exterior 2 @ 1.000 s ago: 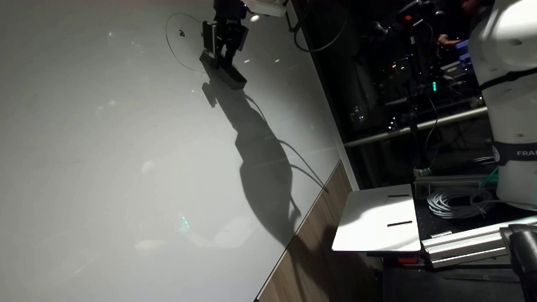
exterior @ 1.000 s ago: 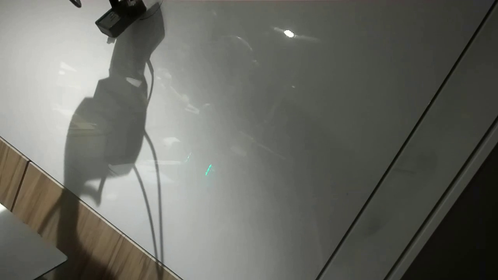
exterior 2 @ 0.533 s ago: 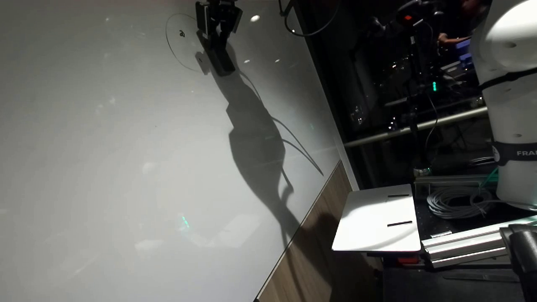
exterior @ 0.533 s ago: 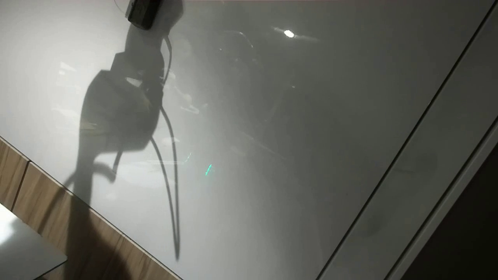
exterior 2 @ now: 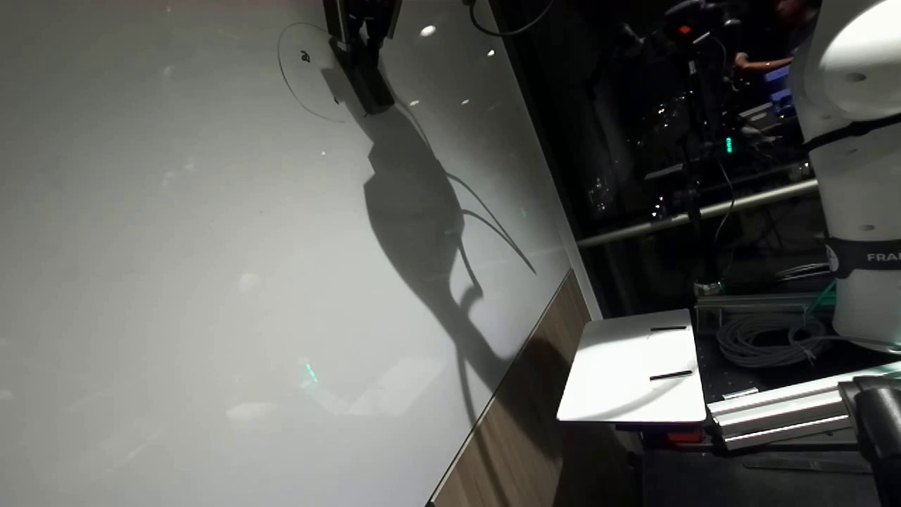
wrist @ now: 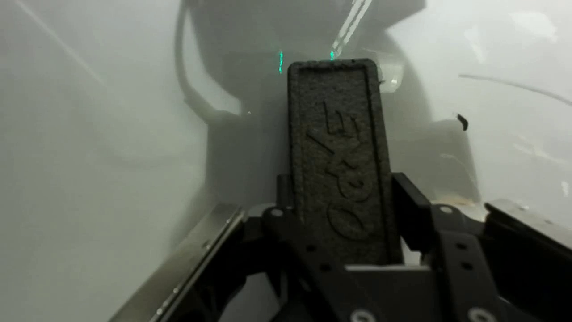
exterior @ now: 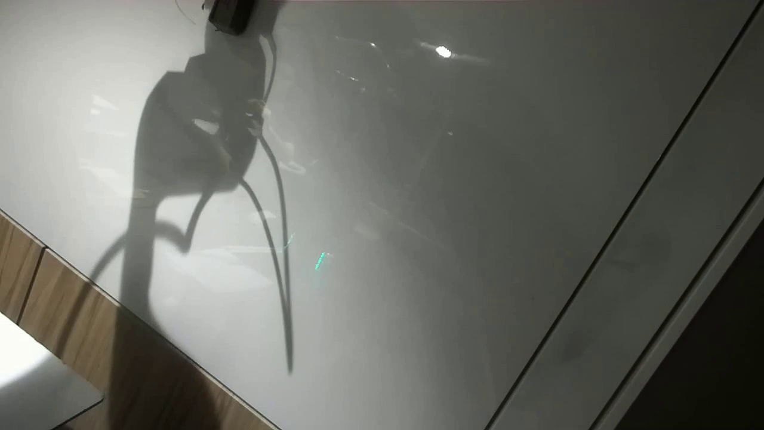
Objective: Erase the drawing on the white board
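My gripper [wrist: 346, 201] is shut on a dark grey felt eraser [wrist: 339, 143], one finger on each long side. The eraser also shows at the top of both exterior views [exterior: 230, 16] [exterior 2: 371, 90]. Whether it touches the white board [exterior 2: 211, 246] is hard to tell. The drawing is a thin curved outline [exterior 2: 284, 76] with a small black squiggle [exterior 2: 305, 56] inside, just left of the eraser. A small dark mark [wrist: 462, 122] and a thin line [wrist: 514, 84] lie right of the eraser in the wrist view. The arm and eraser hide the drawing's right part.
A wood panel [exterior 2: 486, 451] runs along the board's edge. A white plate [exterior 2: 626, 366] with two black slots stands beside it, near the arm's base [exterior 2: 866, 296] and coiled cable [exterior 2: 767, 341]. The arm's shadow and glare spots fall on the board.
The gripper and eraser have moved up in both exterior views, rightward in one and slightly left in the other. The small mark beside the eraser has come into view. The grip is unchanged.
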